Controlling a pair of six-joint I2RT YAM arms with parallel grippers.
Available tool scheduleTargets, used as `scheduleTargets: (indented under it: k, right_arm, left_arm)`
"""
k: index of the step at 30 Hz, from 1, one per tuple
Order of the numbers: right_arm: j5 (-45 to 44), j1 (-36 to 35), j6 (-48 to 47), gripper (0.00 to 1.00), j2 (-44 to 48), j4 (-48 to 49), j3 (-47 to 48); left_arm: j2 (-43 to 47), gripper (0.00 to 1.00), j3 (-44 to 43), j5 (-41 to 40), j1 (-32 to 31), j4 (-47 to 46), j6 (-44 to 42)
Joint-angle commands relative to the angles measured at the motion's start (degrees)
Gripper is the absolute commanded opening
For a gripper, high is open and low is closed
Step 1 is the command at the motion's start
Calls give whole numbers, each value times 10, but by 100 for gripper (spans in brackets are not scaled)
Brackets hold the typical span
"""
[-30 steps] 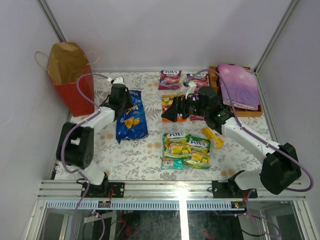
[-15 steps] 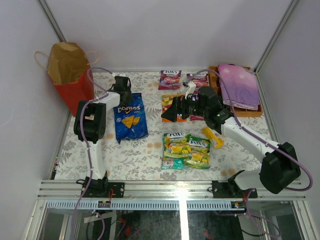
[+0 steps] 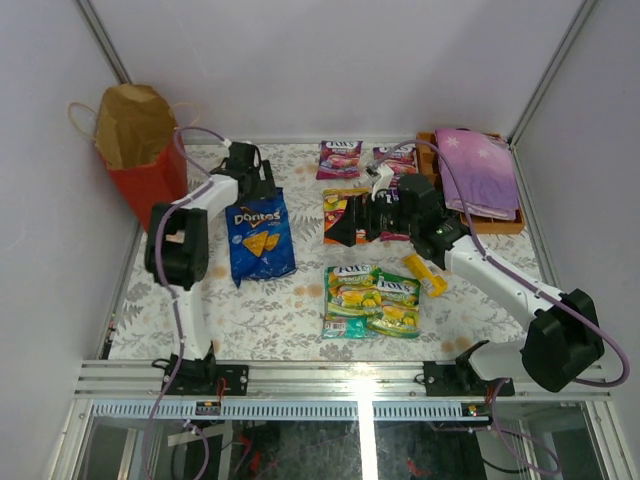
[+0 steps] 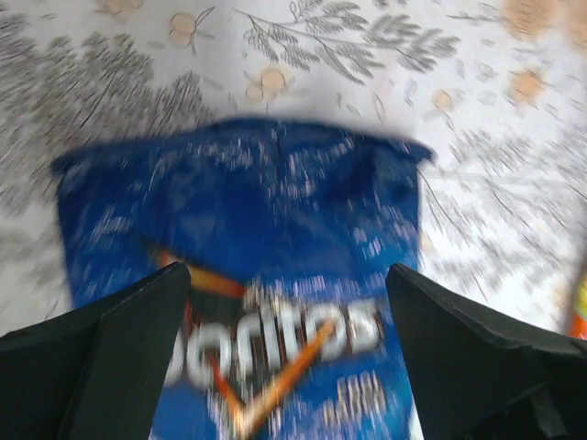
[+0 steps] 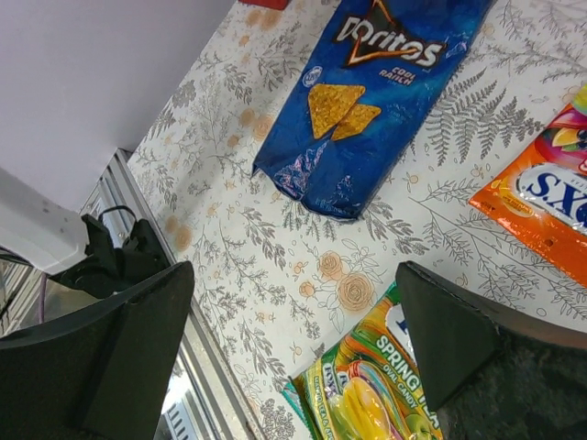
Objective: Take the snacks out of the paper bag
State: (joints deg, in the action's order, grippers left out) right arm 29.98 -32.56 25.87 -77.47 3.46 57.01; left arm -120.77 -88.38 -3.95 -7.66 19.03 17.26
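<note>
- L gripper (image 3: 263, 186) (image 4: 289, 271): jaws spread wide, nothing between them. It hangs over the far end of the blue Doritos bag (image 3: 262, 236) (image 4: 275, 197). L wrist view is blurred.
- Change vs 1 s ago: L jaws were narrower then and sat on the top end of the Doritos bag, with the elbow low by the near left edge of the desk (image 3: 260, 315). The arm now stands upright and the jaws are parted.
- Doritos bag: flat on the desk, left of centre, logo end toward the far edge. Position approx. as half a sec ago; its far end looked crumpled 1 s ago and now lies smooth.
- R gripper (image 3: 336, 232) (image 5: 295, 273): jaws fully apart, empty, over mid-desk just beside the orange pouch (image 3: 342, 203) (image 5: 550, 206). No change seen across frames; arm pose approx. the same.
- Paper bag (image 3: 140, 150): upright at the far left corner of the desk, mouth open, handles up. Not moved.
- Other snacks, all unchanged:
  - two purple pouches (image 3: 341, 158) near the far edge, centre;
  - green-yellow pouches (image 3: 372, 300) (image 5: 371, 390) toward the near edge, centre;
  - yellow bar (image 3: 426, 274) just right of them.
- Wooden tray (image 3: 428, 152) at the far right corner, with the purple cloth (image 3: 480, 170) on it. Unchanged.
</note>
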Motion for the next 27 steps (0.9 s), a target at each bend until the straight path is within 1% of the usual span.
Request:
scheduleTargets:
  k: [1,3,7,9,11,15,20,23,27]
  right_arm:
    - [-10,3,-12,100,41,5,5]
    - [-10,3,-10,99,45,4,2]
    - [-13,3,-9,99,56,1,-13]
    - [-13,3,-4,99,63,3,-25]
    - [-9,3,4,100,69,14,-39]
    - [1,3,15,99,72,24,-53]
    - [-4,3,15,99,82,20,-63]
    - [-3,3,19,99,81,24,-66]
    - [2,3,20,99,79,22,-65]
  left_arm:
    - [173,93,87,-48,-41,-32,19]
    - [227,100,144,-79,-72,-27,43]
    - [289,100,261,-121,-146,-29,93]
    - [299,100,318,-117,-162,-58,113]
    - [292,100,359,-103,-163,-94,122]
    - [261,100,358,-110,-163,-82,120]
    - [231,100,336,-112,-157,-62,92]
    - [189,100,301,-94,-135,-41,72]
    - [150,100,256,-59,-88,-28,44]
